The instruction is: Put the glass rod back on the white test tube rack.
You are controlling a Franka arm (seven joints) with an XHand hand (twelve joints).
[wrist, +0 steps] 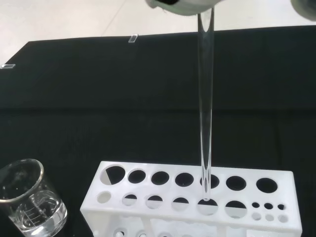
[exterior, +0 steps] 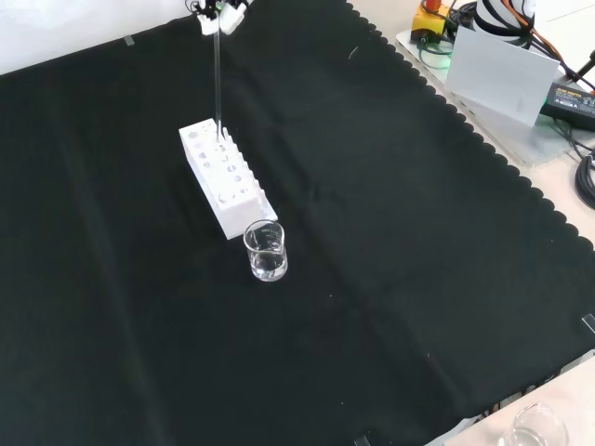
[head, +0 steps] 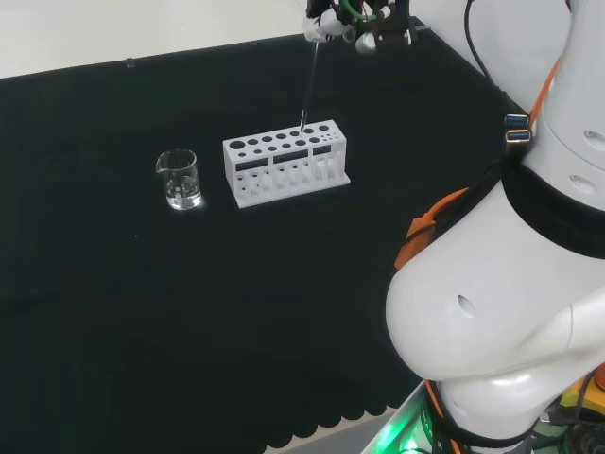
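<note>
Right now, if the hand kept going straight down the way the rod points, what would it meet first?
Likely the white test tube rack. The hand holds the glass rod upright, its tip at a hole near the rack's small-hole end. Whether the tip has entered is unclear. The beaker stands off that line.

lab | test tube rack (head: 286, 161) | glass beaker (head: 179, 179) | black-clothed bench (head: 142, 312)

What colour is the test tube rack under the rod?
White: the plastic test tube rack with round holes, clearest in the wrist view.
</note>
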